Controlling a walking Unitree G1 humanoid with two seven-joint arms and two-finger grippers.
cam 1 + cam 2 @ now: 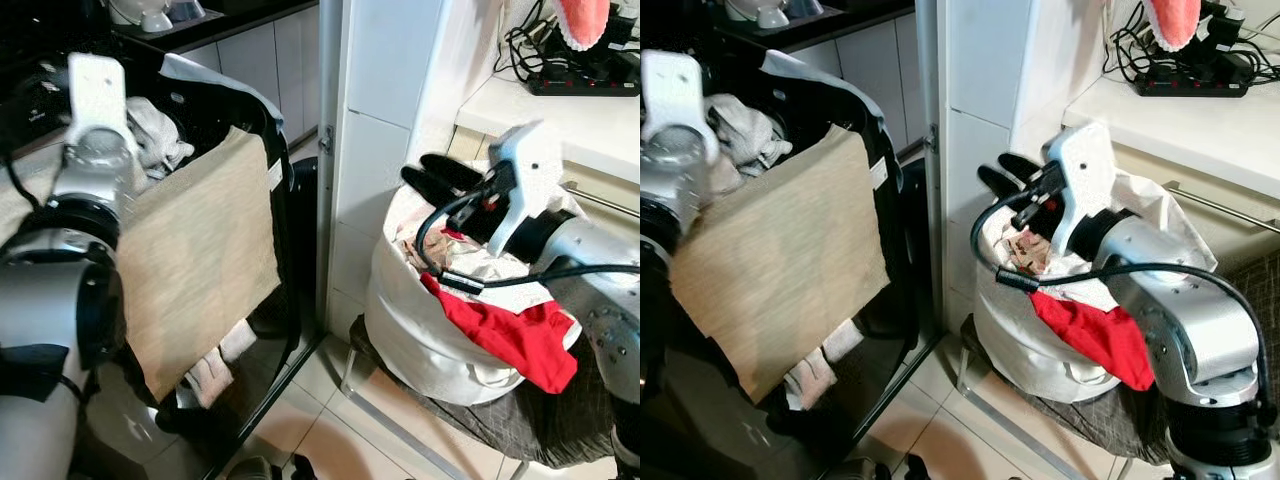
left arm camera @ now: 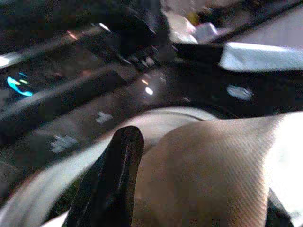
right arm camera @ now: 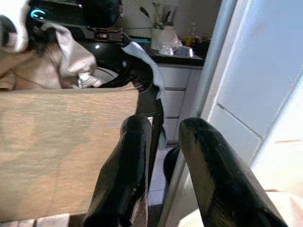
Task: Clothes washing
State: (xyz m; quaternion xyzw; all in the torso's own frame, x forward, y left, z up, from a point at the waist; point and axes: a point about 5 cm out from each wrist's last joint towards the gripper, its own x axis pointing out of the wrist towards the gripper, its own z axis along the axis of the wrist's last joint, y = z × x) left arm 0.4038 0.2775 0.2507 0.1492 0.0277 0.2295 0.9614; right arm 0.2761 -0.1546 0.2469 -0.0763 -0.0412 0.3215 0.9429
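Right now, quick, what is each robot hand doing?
Left gripper: shut on a crumpled grey-beige cloth at the opening of the black washing machine.
Right gripper: open, holding nothing, above the white laundry bag.

A coarse, matt beige cloth [image 1: 195, 262] drapes over my washer's glossy black plastic rim [image 1: 262, 108]. Beside it, a soft white fabric laundry bag [image 1: 420, 330] holds a smooth red garment [image 1: 520, 335]. My fingers [image 3: 128, 175] shine like polished black plastic.
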